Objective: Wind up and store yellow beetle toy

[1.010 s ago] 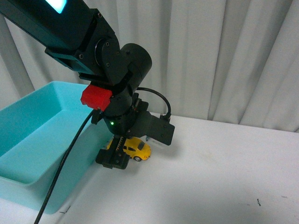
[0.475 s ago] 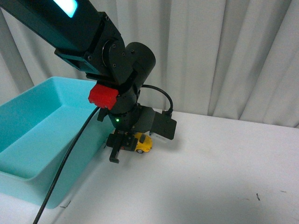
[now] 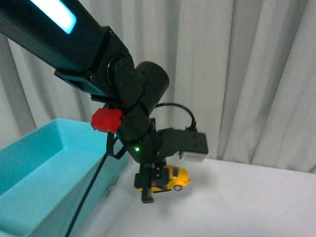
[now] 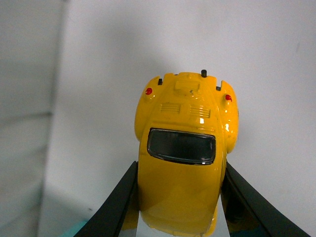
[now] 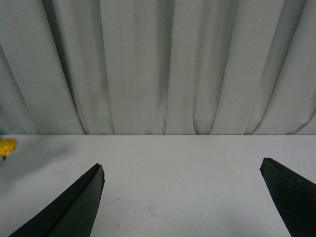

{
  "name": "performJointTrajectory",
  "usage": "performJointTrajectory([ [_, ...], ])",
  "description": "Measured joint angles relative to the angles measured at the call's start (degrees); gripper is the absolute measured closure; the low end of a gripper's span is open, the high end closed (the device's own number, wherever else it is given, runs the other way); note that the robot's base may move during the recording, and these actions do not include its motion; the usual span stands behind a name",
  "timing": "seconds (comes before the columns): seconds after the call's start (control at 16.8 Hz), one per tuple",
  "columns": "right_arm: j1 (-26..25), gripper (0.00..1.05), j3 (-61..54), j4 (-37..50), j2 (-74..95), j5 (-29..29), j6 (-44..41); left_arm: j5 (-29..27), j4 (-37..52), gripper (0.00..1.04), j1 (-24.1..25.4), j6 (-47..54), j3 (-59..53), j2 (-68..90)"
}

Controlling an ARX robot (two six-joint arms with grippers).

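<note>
1. While the left pincer (image 3: 152, 188) points down over the white surface (image 3: 256, 207), its two black fingers (image 4: 118, 207) clamp the yellow beetle toy (image 3: 170, 178) by its flanks.
2. The toy's tail, with rear window and red lights, juts out past the fingertips, away from the wrist.
3. Whether its wheels touch the surface cannot be told.
4. A teal bin (image 3: 44, 168) stands just beside this pincer, on its left, apart from the toy.
5. The right pincer (image 5: 181, 165) gapes wide, gripping nothing, with the surface beneath it and a pale curtain (image 5: 158, 64) beyond.
</note>
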Motion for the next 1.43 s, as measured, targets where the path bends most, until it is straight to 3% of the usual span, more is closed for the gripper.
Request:
performJointTrajectory([
  [0.18,0.0,0.07,0.0,0.0,0.0,0.0,0.0,10.3,6.1,0.64,2.6,-11.6,-0.6,-12.7],
  [0.42,0.0,0.07,0.0,0.0,0.0,0.0,0.0,12.7,18.8,0.64,13.4,-29.6,-6.3,-21.8],
  [0.65,0.0,0.07,0.0,0.0,0.0,0.0,0.0,0.9,20.0,0.64,20.4,-39.6,-13.4,-21.0],
  [0.89,0.0,0.07,0.0,0.0,0.0,0.0,0.0,-8.4,22.6,0.64,23.6,-42.5,-18.9,-16.0],
  [1.43,0.0,0.07,0.0,0.0,0.0,0.0,0.0,-17.5,24.0,0.64,25.5,-42.4,-18.8,-3.2],
])
